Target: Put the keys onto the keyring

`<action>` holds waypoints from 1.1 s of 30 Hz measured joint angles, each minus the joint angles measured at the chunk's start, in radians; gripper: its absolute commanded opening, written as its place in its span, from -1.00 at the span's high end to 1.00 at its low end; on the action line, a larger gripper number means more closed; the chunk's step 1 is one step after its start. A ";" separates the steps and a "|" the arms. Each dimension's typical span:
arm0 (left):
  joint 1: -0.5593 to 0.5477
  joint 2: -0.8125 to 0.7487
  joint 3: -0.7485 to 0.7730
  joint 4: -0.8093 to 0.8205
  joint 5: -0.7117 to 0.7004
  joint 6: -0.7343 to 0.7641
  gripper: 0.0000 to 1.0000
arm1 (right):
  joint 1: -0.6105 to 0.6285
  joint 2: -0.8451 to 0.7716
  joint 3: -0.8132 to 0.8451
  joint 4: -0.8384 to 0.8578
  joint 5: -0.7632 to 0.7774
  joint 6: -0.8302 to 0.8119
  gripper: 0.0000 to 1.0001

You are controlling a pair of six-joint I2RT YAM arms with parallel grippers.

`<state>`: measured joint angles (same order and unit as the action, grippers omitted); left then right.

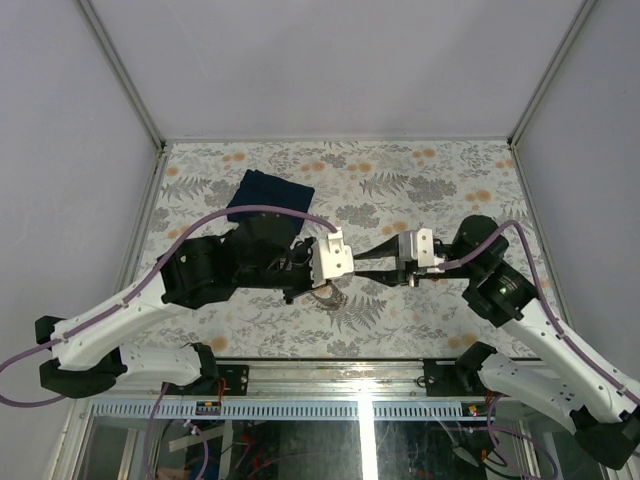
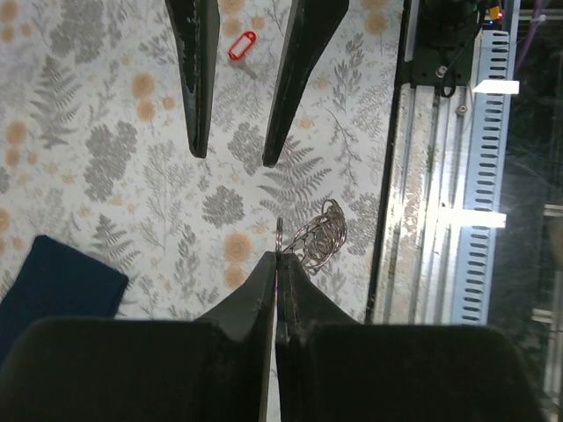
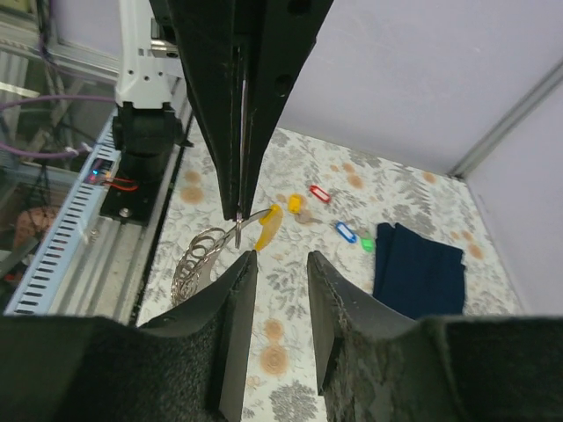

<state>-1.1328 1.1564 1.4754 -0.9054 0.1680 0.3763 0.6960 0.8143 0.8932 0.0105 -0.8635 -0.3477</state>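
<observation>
From the left wrist, the flowered table (image 2: 106, 149) carries a dark blue cloth (image 2: 57, 277) at the lower left and a red-tagged key (image 2: 241, 46) far up. That key shows between the two fingers of the right gripper (image 2: 234, 158), which reach in from above, spread apart with nothing between them. A metal rail (image 2: 440, 220) runs down the right side. The left gripper (image 2: 277, 264) is clenched on the keyring (image 2: 321, 236): a thin edge of metal pokes from its tips, and grey wire coils sit just to their right. From the right wrist, the left fingers hang from the top and block the middle. A yellow-tagged key (image 3: 268, 224) sits right at their tips; whether it is threaded on the ring I cannot tell. The coils curl to its left. Behind lie a second yellow tag (image 3: 295, 202), a blue-tagged key (image 3: 345, 231) and a green-tagged key (image 3: 367, 244), well apart from the ring, the last two near the cloth. From above, the grippers face each other at mid-table, and the ring is a faint loop just below the left one.
</observation>
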 measured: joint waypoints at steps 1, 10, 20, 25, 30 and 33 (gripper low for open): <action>0.000 0.006 0.014 -0.018 0.000 -0.011 1.00 | 0.000 0.007 -0.010 0.022 -0.013 0.018 0.27; 0.000 0.029 0.072 -0.217 -0.036 -0.231 1.00 | 0.013 0.068 -0.109 0.234 -0.064 0.170 0.27; 0.000 0.053 0.071 -0.379 -0.112 -0.439 1.00 | 0.090 0.084 -0.283 0.420 -0.024 0.282 0.27; 0.000 0.078 0.071 -0.394 -0.162 -0.480 1.00 | 0.104 0.071 -0.358 0.459 0.038 0.332 0.23; 0.000 0.121 0.077 -0.386 -0.234 -0.508 1.00 | 0.148 0.063 -0.394 0.518 0.132 0.390 0.08; 0.000 0.109 0.077 -0.358 -0.307 -0.542 1.00 | 0.203 0.052 -0.436 0.572 0.227 0.440 0.00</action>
<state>-1.1328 1.2659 1.5524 -1.2636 -0.1387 -0.1654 0.8993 0.8661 0.4568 0.5823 -0.6361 0.0921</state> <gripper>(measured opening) 0.012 0.465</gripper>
